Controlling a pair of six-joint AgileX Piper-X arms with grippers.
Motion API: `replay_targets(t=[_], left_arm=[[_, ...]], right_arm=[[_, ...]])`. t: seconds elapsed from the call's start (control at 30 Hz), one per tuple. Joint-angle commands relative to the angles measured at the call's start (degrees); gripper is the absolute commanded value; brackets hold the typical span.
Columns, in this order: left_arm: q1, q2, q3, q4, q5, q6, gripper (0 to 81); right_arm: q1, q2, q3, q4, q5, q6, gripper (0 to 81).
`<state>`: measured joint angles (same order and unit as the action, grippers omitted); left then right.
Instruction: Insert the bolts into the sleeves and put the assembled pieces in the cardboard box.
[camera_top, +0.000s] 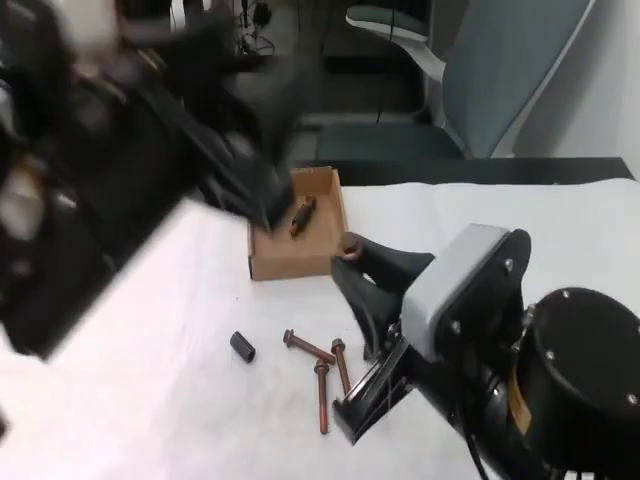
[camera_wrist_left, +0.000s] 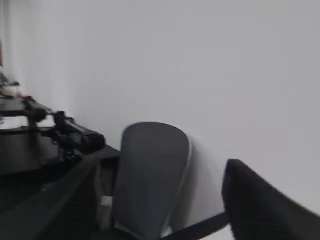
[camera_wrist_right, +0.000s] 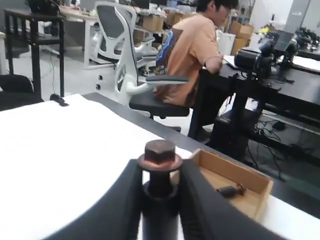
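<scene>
At L, the blurred black left claw hangs over the far-left corner of the open brown cardboard box; can't tell if it's apart or together. On the white desk in front of the box lie a short black cylindrical sleeve & just R of it three loose copper-coloured bolts, close together, w/ one dark assembled piece lying inside the box. To the R, the right claw is clamped on a copper hex-head bolt, head upright above the fingers, just beside the box.
</scene>
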<state>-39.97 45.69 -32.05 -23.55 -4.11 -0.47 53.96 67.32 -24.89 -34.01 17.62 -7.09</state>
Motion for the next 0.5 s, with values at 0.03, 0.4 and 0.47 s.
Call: replay_targets(t=[0.03,0.4,0.47], left_arm=[[0.05,-5.51,-0.18,14.44,-3.75,2.74,12.2],[0.05,-9.03,1.4,45.18,-3.02,3.54,1.7],[0.05,-9.66,4.07,42.23,-1.7,3.19,1.7]], right_arm=[[-4.41,0.57,-5.15,8.85,-3.42,1.14,0.6],[-13.18,19.83,-31.83,30.55,-9.08,1.04,0.6],[-14.39,24.31,-36.67,32.94,-8.99,1.04,0.6]])
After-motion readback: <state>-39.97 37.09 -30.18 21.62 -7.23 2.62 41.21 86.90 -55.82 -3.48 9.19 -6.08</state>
